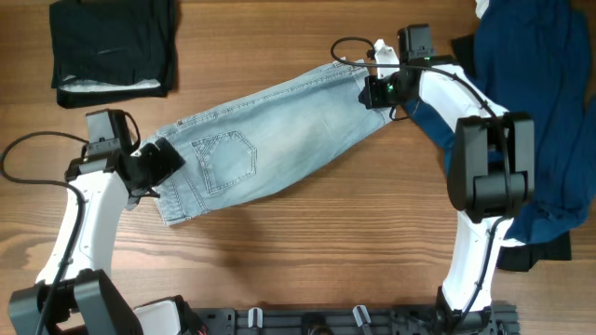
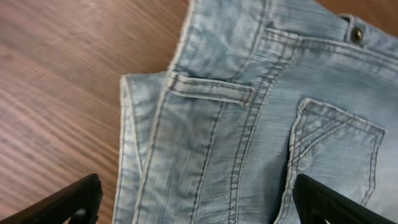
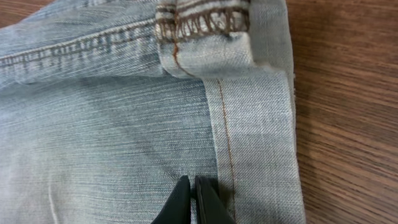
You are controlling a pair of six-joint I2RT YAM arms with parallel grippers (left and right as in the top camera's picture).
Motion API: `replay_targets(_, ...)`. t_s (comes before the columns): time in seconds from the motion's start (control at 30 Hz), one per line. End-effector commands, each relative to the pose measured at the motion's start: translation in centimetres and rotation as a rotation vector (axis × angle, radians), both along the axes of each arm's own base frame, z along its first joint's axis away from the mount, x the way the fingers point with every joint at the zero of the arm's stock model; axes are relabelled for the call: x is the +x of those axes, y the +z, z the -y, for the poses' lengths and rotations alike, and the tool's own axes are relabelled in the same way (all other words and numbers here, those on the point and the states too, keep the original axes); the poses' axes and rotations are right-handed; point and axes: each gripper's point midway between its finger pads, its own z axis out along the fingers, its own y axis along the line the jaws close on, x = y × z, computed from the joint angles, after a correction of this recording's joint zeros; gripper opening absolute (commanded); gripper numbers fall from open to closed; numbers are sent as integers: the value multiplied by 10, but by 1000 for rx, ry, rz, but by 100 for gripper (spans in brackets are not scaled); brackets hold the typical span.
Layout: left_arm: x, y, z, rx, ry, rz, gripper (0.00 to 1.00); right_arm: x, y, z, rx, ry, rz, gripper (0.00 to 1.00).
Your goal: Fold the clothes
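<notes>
Shorts (image 1: 270,140): laid flat and diagonal on the table (image 1: 326,251), with the waistband (image 1: 177,209) at lower left and the hem (image 3: 255,124) at upper right.
Left gripper (image 1: 160,166): fingers are spread over the waistband end; nothing is held.
Right gripper (image 3: 191,190): fingers are pressed together on the denim just beside the hem; a pinch of cloth cannot be confirmed.
Step, as judged: the hem end is to be brought over to the waistband.
Method: a firm grip on the hem is advised, the waistband is pinned, and the edges are matched.

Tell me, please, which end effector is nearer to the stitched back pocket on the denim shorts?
Left. The left end effector sits at the waistband end, just beside the back pocket; the right end effector is at the far hem end of the denim shorts.
</notes>
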Motion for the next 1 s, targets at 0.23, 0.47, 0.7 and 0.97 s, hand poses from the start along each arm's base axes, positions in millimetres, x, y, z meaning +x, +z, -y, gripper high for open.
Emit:
replay_targets(0.23,15,-57,15,-135,-118,43,100,-12,-40,-1,-97,29,-72,4)
replay_targets(0.47,-17,-71,-16,-76,-7,-94,100,-15,-45,3,-178,-1,-83,4)
replay_targets(0.7,-24,-74,-13,-125,10,-119,81,-14,-45,3,-177,0,-81,4)
replay_targets(0.97,-17,-104,10,-219,29,-157,4,-21,-47,3,-177,-1,-113,4)
